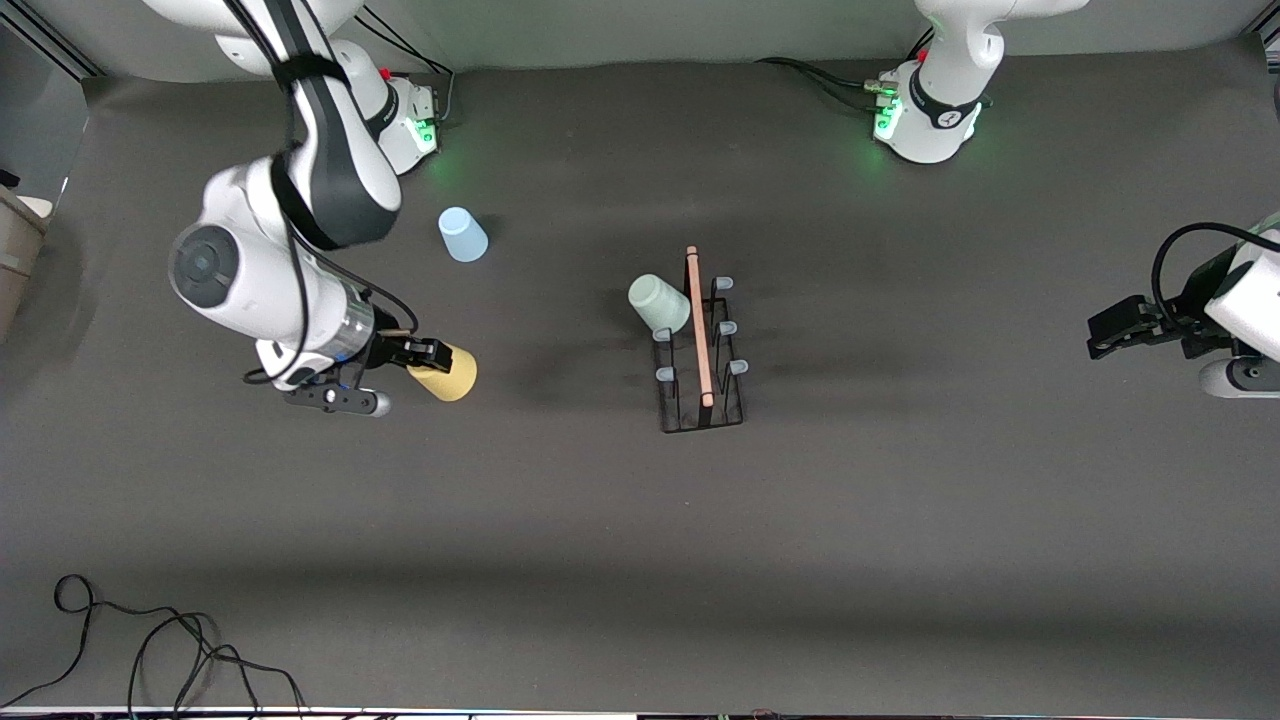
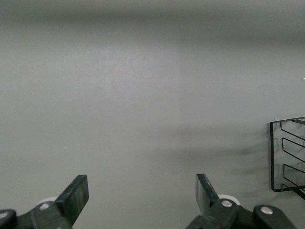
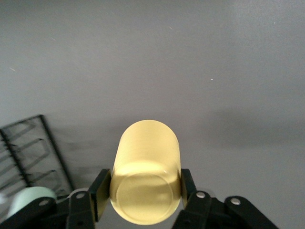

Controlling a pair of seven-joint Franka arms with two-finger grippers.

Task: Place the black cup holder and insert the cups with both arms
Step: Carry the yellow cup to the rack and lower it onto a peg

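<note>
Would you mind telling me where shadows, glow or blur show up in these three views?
Front view: green glow at both arm bases, soft shadow bands across the table. Right wrist view: the yellow cup in the right pincer is sharp, the black cup holder blurred. Left wrist view: a faint shadow streak on bare table by the open left pincer.

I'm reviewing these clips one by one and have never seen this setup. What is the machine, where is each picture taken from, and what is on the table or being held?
Two white robot arms work at a dark table. One picture looks down from a high camera facing them; the other two come from cameras on each arm's wrist. The right gripper is shut on a yellow cup. The left gripper waits open at its end of the table. In the middle stands a black wire cup holder with a grey-green cup already on a peg. A light blue cup stands on the table near the right arm's base.
</note>
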